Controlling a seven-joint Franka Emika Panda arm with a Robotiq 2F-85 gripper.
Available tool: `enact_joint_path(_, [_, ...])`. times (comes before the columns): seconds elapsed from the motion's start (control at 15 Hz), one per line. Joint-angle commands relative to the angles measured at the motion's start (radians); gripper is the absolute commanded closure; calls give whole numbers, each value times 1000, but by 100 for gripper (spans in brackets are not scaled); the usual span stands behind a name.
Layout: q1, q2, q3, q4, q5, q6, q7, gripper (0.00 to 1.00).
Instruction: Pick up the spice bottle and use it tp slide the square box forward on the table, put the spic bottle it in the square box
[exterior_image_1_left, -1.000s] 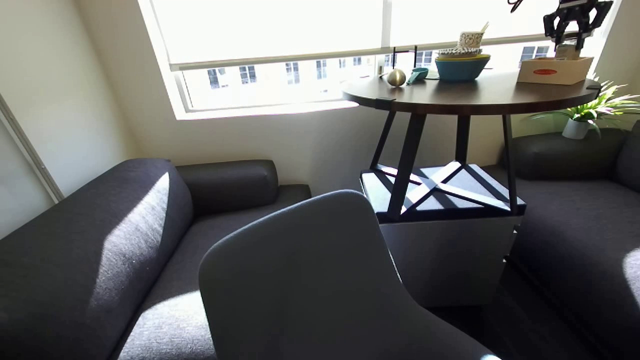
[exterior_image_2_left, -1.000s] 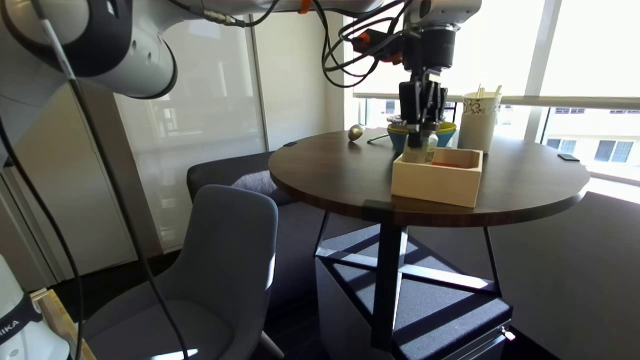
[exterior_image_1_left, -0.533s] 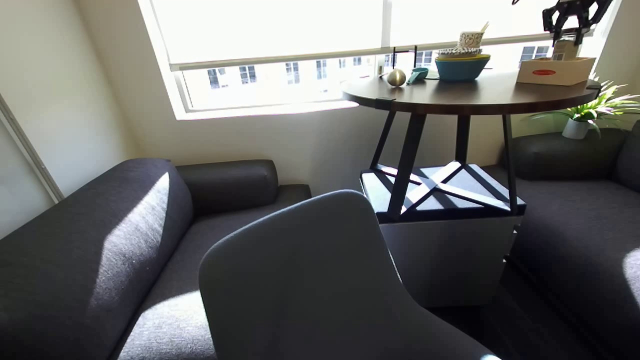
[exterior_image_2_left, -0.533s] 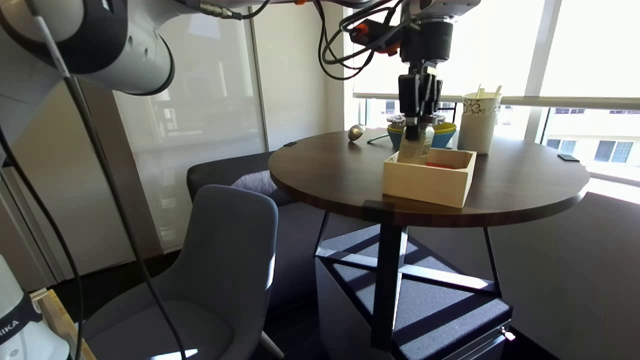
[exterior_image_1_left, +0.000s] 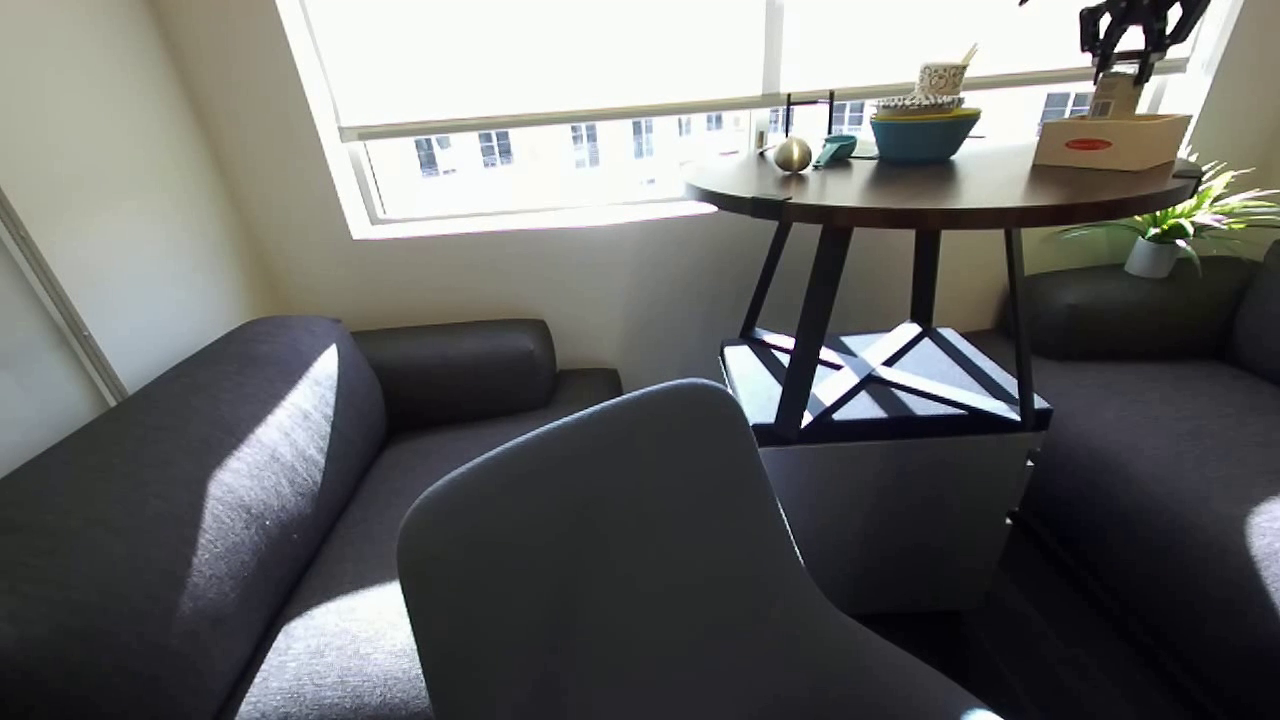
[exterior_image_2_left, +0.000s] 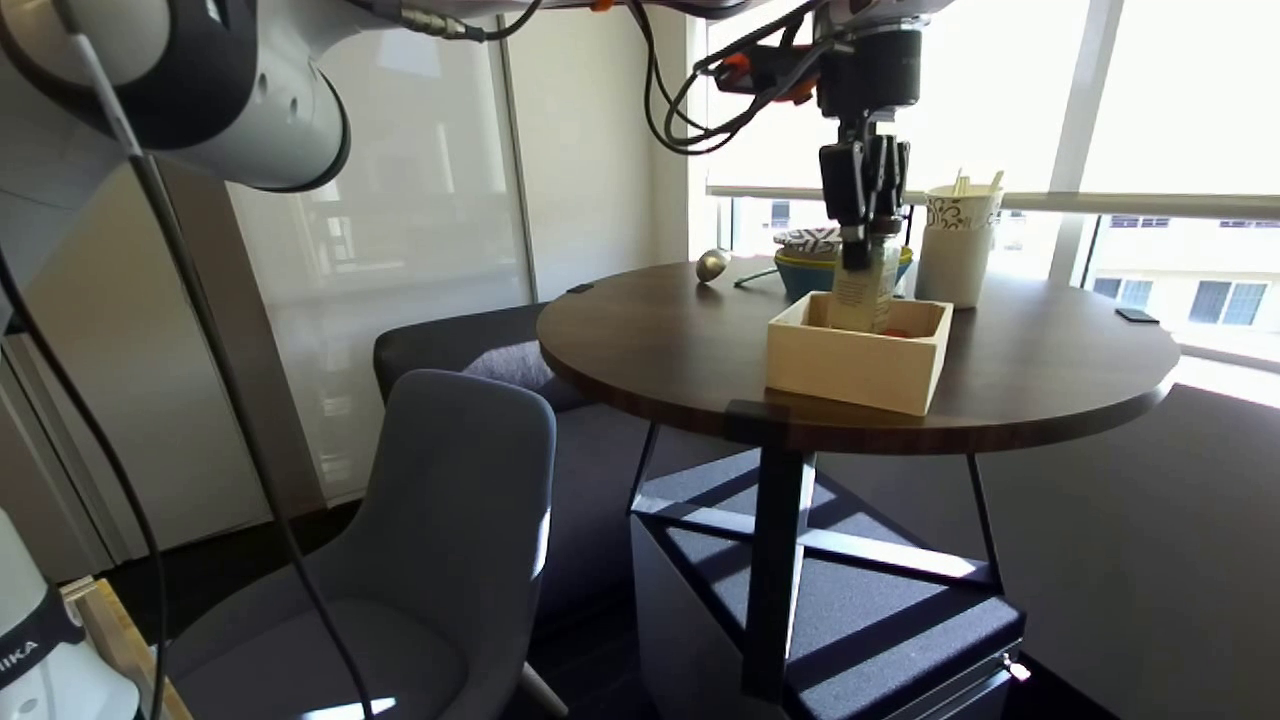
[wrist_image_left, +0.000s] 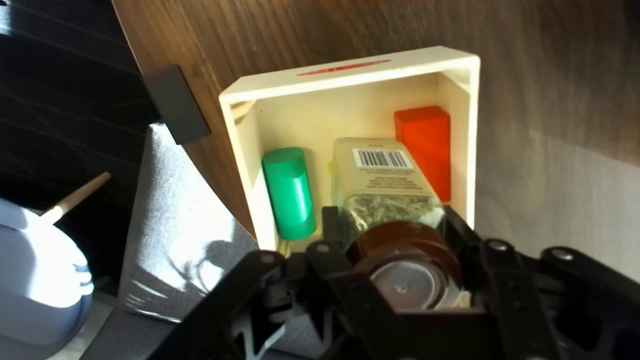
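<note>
The square box (exterior_image_2_left: 850, 368) is low and tan and sits near the edge of the round dark table (exterior_image_2_left: 650, 330). It also shows in an exterior view (exterior_image_1_left: 1110, 155) and in the wrist view (wrist_image_left: 470, 150). My gripper (wrist_image_left: 392, 225) is shut on the spice bottle (wrist_image_left: 385, 180), near its brown cap, with a finger on each side. In both exterior views, the gripper (exterior_image_1_left: 1121, 76) (exterior_image_2_left: 872, 245) is above the box and the bottle (exterior_image_1_left: 1115, 98) (exterior_image_2_left: 863, 295) hangs slightly tilted. Its lower end is within the box opening; whether it touches the floor is hidden.
Inside the box lie a green cylinder (wrist_image_left: 290, 195) and a red block (wrist_image_left: 425, 145). Blue bowls (exterior_image_1_left: 925, 135), a tall patterned cup (exterior_image_2_left: 958, 245), a teal scoop (exterior_image_1_left: 836, 150) and a gold ball (exterior_image_1_left: 793, 155) stand farther along the table. A grey chair (exterior_image_2_left: 460, 500) stands beside it.
The box slid slightly along the table early on, then stayed still. The gripper rose a little with the bottle, which then shifted from the box's near wall toward its middle.
</note>
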Motion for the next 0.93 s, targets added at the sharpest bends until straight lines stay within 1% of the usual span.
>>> enact_joint_path(0.0, [4, -1, 1, 1, 5, -1, 22, 18])
enact_joint_path(0.13, [4, -2, 1, 2, 5, -6, 22, 4])
enact_joint_path(0.2, [3, -4, 0, 3, 4, -9, 21, 1])
enact_joint_path(0.53, [-3, -31, 12, 0, 19, -24, -1, 0])
enact_joint_path(0.67, [3, -63, 23, -18, 16, -21, -70, 0])
enact_joint_path(0.73, [5, -74, 31, -24, 10, 1, -133, 0])
enact_joint_path(0.87, [9, -108, 51, -38, 12, -17, -232, 0])
